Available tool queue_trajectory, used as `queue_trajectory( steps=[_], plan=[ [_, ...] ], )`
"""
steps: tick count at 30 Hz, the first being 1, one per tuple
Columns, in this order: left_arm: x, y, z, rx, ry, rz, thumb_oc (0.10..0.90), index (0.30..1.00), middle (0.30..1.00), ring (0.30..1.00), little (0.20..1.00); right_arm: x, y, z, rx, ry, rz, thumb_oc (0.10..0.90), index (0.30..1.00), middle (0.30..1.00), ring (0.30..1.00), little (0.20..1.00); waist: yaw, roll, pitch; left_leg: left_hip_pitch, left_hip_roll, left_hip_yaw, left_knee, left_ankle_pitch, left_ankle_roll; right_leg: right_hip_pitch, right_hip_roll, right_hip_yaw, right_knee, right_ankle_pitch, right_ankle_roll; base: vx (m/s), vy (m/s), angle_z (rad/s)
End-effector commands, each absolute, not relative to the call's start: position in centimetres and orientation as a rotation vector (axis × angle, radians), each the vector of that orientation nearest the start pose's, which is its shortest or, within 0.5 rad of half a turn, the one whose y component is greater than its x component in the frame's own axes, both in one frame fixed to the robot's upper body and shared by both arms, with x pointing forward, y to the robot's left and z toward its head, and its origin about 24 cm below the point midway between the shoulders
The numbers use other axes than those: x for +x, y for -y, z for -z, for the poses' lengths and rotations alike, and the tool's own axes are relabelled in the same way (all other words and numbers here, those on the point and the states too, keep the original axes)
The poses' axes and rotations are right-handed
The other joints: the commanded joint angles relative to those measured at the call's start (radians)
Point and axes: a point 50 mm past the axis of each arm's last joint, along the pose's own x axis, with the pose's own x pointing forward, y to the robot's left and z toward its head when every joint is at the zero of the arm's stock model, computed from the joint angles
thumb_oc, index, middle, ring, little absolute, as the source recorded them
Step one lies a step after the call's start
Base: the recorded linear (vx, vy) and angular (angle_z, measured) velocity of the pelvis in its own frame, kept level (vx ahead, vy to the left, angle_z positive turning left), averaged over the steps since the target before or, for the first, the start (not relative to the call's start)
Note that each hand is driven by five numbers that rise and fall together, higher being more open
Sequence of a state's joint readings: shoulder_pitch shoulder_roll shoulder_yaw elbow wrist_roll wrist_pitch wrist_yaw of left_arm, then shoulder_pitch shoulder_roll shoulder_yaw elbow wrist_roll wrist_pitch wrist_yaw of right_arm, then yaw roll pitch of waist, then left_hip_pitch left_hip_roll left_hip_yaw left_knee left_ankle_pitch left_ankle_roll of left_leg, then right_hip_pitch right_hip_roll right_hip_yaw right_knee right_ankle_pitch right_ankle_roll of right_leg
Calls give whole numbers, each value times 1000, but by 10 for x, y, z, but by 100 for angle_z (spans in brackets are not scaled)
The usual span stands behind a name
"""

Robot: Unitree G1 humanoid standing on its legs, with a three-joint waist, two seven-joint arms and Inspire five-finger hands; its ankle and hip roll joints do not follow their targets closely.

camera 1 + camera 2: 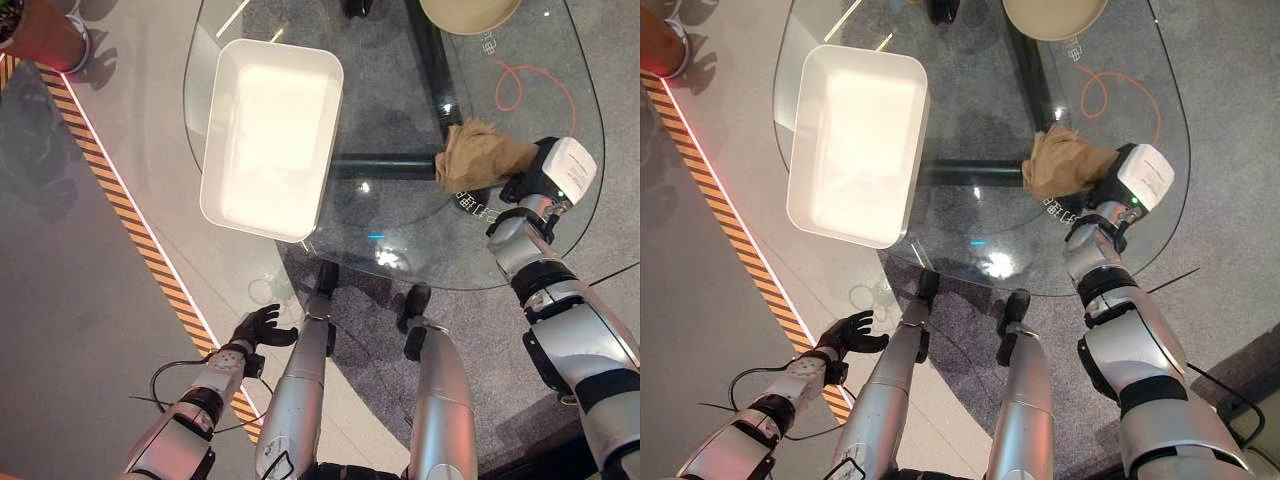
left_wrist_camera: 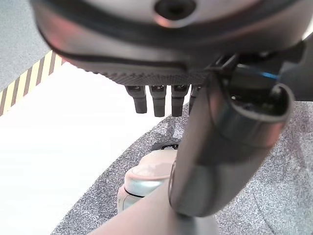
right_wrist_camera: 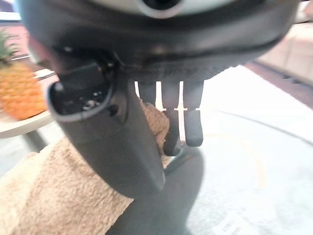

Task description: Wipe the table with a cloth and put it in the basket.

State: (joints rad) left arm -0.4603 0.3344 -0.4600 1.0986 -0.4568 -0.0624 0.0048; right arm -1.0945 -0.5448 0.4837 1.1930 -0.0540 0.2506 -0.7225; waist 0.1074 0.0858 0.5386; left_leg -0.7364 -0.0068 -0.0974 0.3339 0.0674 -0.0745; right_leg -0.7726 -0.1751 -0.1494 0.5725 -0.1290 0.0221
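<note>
- The right hand (image 1: 527,182) moves just over the glass table (image 1: 400,240) at its right side, fingers curled down onto the edge of the cloth (image 1: 482,155), gripping it between thumb and fingers.
- The cloth is a tan, crumpled bundle lying on the table just left of that hand; its longer side runs roughly across the table, away from the hand toward the white basket (image 1: 270,135).
- The right wrist view shows what the head views do not: the cloth's fuzzy pile bunched under the thumb (image 3: 117,142), and a pineapple (image 3: 19,88) beyond.
- The basket sits at the table's left edge, well apart from the cloth.
- The left hand (image 1: 258,328) hangs low beside the table over the floor, fingers loosely spread, holding nothing.
</note>
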Motion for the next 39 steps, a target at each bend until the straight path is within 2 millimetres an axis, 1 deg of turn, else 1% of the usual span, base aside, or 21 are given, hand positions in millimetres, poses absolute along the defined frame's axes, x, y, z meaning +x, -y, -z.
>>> queue_trajectory(
  steps=[1, 3, 4, 5, 6, 7, 8, 9, 10, 11, 12, 16, 21, 25, 28, 29, 30, 32, 33, 37, 39],
  plan=[
    [258, -223, 80, 181, -717, 9, 800, 900, 900, 900, 900, 362, 343, -217, -1013, -5, 1159, 100, 300, 300, 300, 200, -18, 26, -19, 28, -12, 88, 74, -100, 92, 30, 60, 22, -35, 38, 4, 0, 0, 0],
    [259, -224, 79, 174, -715, 4, 800, 900, 900, 900, 900, 362, 341, -218, -1004, -1, 1156, 100, 300, 300, 300, 200, -19, 24, -19, 27, -12, 88, 75, -101, 92, 29, 61, 23, -37, 38, 4, -40, -6, -1],
    [263, -226, 76, 162, -702, -6, 800, 900, 900, 900, 900, 363, 341, -222, -989, 11, 1160, 100, 300, 300, 300, 200, -19, 24, -19, 4, -10, 91, 65, -69, 96, 10, 62, 16, -52, 70, -4, 0, 0, 0],
    [260, -226, 79, 158, -711, -8, 800, 900, 900, 900, 900, 363, 341, -219, -990, 3, 1156, 100, 300, 300, 300, 200, -20, 23, -19, 28, -12, 87, 73, -101, 92, 30, 62, 23, -39, 39, 4, -76, -7, -1],
    [263, -227, 76, 147, -698, -17, 800, 900, 900, 900, 900, 364, 340, -222, -966, 12, 1162, 100, 300, 300, 300, 200, -20, 22, -19, 7, -11, 90, 64, -70, 95, 13, 64, 17, -55, 69, -4, 0, 0, 0],
    [263, -227, 76, 138, -694, -25, 800, 900, 900, 900, 900, 364, 339, -222, -943, 12, 1167, 100, 300, 300, 300, 200, -20, 22, -19, 7, -10, 90, 64, -70, 95, 13, 64, 17, -55, 68, -5, 0, 0, 0],
    [260, -227, 78, 135, -702, -28, 800, 900, 900, 900, 900, 363, 340, -219, -942, 2, 1164, 100, 300, 300, 300, 200, -20, 21, -19, 29, -12, 87, 72, -102, 91, 32, 64, 24, -42, 37, 3, 0, 0, 0],
    [263, -229, 75, 119, -689, -43, 800, 900, 900, 900, 900, 363, 341, -221, -889, 6, 1173, 100, 300, 300, 300, 200, -20, 21, -19, 8, -10, 90, 63, -71, 94, 16, 64, 18, -57, 67, -4, 0, 0, 0],
    [263, -231, 75, 111, -685, -53, 800, 900, 900, 900, 900, 363, 341, -220, -861, 4, 1174, 100, 300, 300, 300, 200, -20, 22, -19, 7, -9, 90, 66, -72, 93, 16, 64, 18, -55, 66, -5, 0, 0, 0],
    [261, -232, 77, 109, -693, -57, 800, 900, 900, 900, 900, 363, 342, -217, -858, -4, 1171, 100, 300, 300, 300, 200, -20, 21, -19, 30, -11, 87, 73, -103, 89, 36, 64, 25, -42, 35, 3, 0, 0, 0],
    [264, -233, 74, 102, -680, -68, 800, 900, 900, 900, 900, 363, 342, -220, -835, 7, 1175, 100, 300, 300, 300, 200, -19, 22, -19, 9, -10, 90, 63, -71, 93, 17, 64, 17, -56, 65, -5, 0, 0, 0],
    [265, -239, 71, 53, -668, -121, 800, 900, 900, 900, 900, 365, 339, -220, -795, 35, 1150, 100, 300, 300, 300, 200, -19, 20, -19, 12, -12, 88, 62, -71, 93, 19, 67, 16, -56, 64, -6, -18, 3, 0],
    [268, -242, 68, 33, -649, -157, 800, 900, 900, 900, 900, 371, 327, -224, -763, 79, 1099, 100, 300, 300, 300, 200, -21, 15, -19, 11, -11, 87, 64, -73, 90, 20, 67, 15, -58, 63, -6, 0, 0, 0],
    [268, -242, 68, -10, -630, -204, 800, 900, 900, 900, 900, 379, 310, -229, -701, 148, 1019, 100, 300, 300, 300, 200, -21, 14, -19, 16, -13, 88, 59, -73, 90, 25, 70, 15, -63, 59, -9, 0, 0, 0],
    [268, -249, 64, -81, -589, -311, 800, 900, 900, 900, 900, 386, 289, -232, -641, 224, 926, 100, 300, 300, 300, 200, -23, 10, -19, 22, -13, 89, 58, -74, 86, 31, 70, 17, -65, 56, -10, 0, 0, 0],
    [268, -250, 64, -84, -587, -317, 800, 900, 900, 900, 900, 386, 288, -232, -639, 226, 923, 100, 300, 300, 300, 200, -23, 9, -19, 22, -13, 89, 58, -74, 86, 31, 71, 17, -65, 56, -10, 0, 0, 0],
    [269, -257, 60, -126, -555, -387, 800, 900, 900, 900, 900, 388, 274, -232, -611, 260, 878, 100, 300, 300, 300, 200, -26, 5, -19, 25, -14, 89, 57, -72, 84, 34, 74, 20, -66, 55, -12, 0, 0, 0],
    [274, -267, 51, -144, -504, -464, 800, 900, 900, 900, 900, 389, 261, -231, -581, 294, 823, 100, 300, 300, 300, 200, -31, 0, -19, 25, -13, 90, 57, -72, 82, 32, 75, 21, -64, 51, -14, 0, 0, 0],
    [278, -275, 42, -147, -452, -531, 800, 900, 900, 900, 900, 389, 251, -228, -548, 315, 791, 100, 300, 300, 300, 200, -34, -3, -19, 22, -13, 90, 59, -72, 81, 29, 76, 23, -63, 50, -16, 0, 0, 0],
    [283, -288, 26, -154, -361, -646, 800, 900, 900, 900, 900, 387, 239, -223, -518, 344, 746, 100, 300, 300, 300, 200, -37, -8, -19, 22, -15, 90, 60, -73, 81, 27, 78, 24, -60, 45, -17, 0, 0, 0],
    [287, -295, 12, -161, -276, -755, 800, 900, 900, 900, 900, 385, 231, -217, -482, 364, 716, 100, 300, 300, 300, 200, -38, -11, -19, 20, -17, 87, 62, -74, 80, 26, 78, 24, -57, 42, -18, 0, -17, 0]
  ],
)
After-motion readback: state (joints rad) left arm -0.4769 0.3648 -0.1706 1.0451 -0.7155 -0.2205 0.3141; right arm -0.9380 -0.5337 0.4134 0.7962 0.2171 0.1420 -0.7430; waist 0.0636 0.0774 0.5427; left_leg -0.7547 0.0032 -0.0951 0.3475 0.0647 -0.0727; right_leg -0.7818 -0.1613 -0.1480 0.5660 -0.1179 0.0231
